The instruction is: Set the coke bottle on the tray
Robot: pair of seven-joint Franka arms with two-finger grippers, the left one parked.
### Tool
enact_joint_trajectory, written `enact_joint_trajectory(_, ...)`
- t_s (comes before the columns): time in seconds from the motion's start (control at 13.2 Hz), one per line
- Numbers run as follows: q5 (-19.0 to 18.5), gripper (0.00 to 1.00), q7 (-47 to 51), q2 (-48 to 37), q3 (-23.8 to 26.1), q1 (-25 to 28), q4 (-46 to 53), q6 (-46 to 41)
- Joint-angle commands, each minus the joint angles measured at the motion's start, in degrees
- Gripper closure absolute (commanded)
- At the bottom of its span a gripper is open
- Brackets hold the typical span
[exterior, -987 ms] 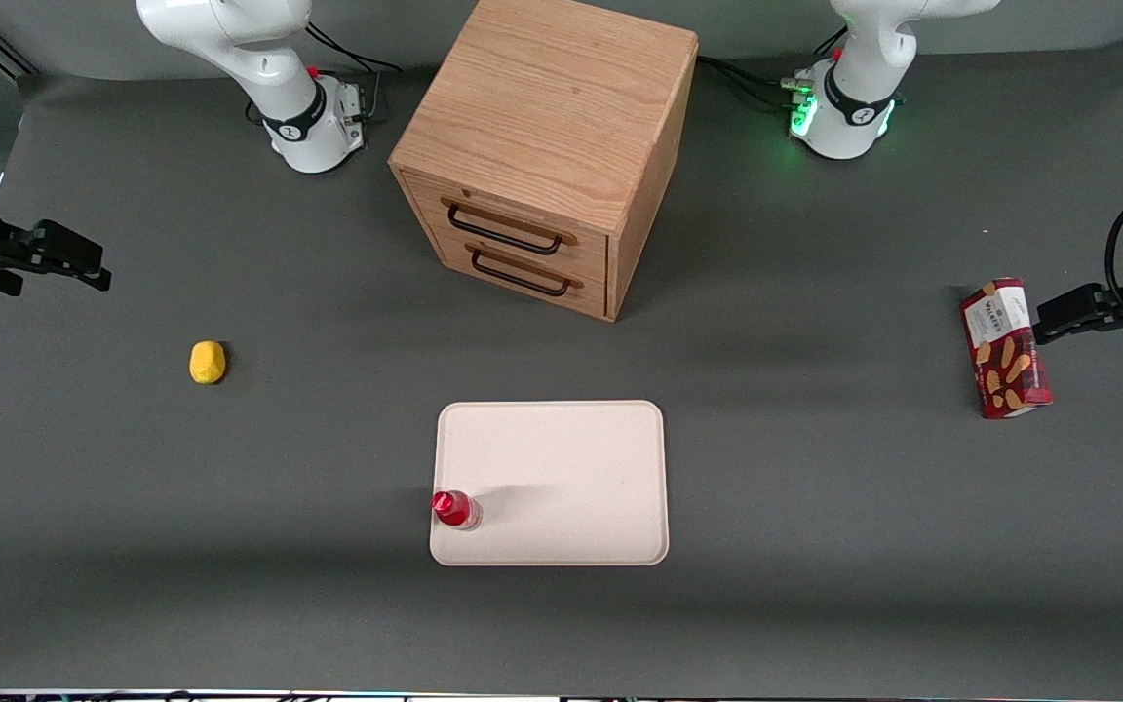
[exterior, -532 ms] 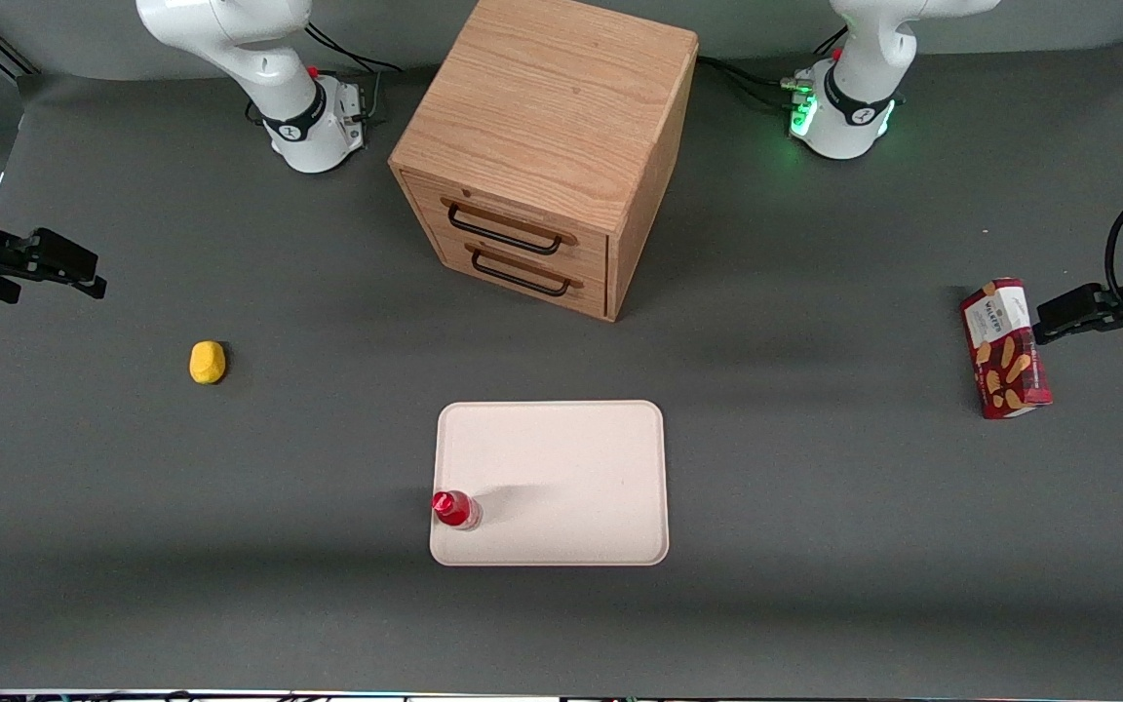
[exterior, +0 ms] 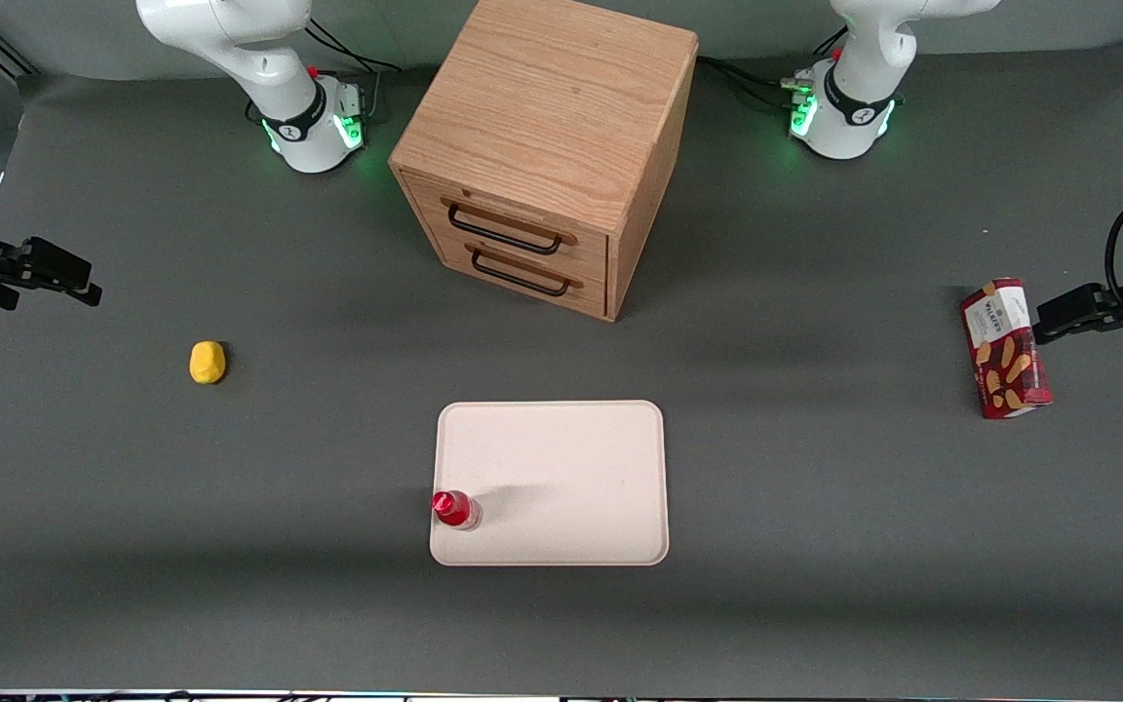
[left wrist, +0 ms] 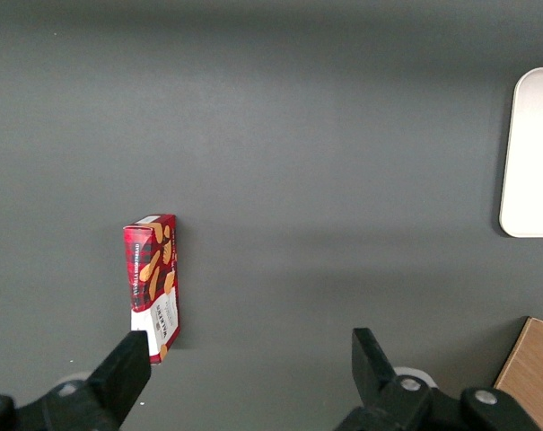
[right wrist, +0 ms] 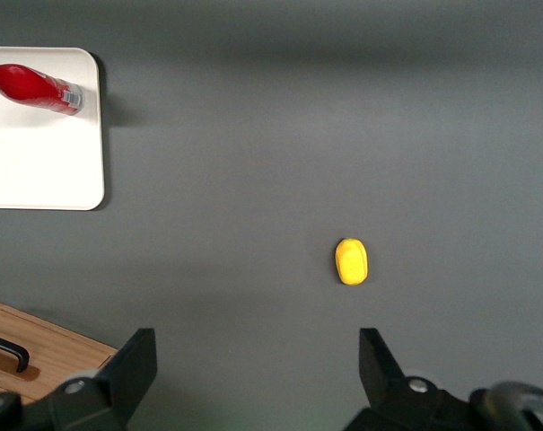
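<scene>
Standing upright in the tray's (exterior: pixel 561 468) near corner, the coke bottle (exterior: pixel 452 509) is seen; the hand (exterior: pixel 84 283), spread wide and empty, is held well apart toward the working arm's end of the bench.

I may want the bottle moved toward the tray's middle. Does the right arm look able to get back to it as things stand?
Probably yes. The coke bottle stands upright in a corner of the tray, nothing beside it. The gripper, open, hovers at the working arm's end; only the yellow lump lies between, low on the table.

1. Your coke bottle (exterior: pixel 453 509) stands on the tray (exterior: pixel 561 468), at its corner nearest the working arm's end.
2. Gripper (exterior: pixel 74 278), jaws spread, hangs over the table (exterior: pixel 328 604) near the lemon (exterior: pixel 208 362), well apart from the tray.
</scene>
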Motion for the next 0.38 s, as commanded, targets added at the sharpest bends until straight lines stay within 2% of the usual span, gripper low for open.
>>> enact_joint_trajectory(0.0, 0.51, 0.0, -1.17, -0.8, 0.69, -0.46, 0.42, 0.67)
enact_joint_trajectory(0.3, 0.51, 0.0, -1.17, -0.97, 0.25, 0.33, 0.42, 0.67)
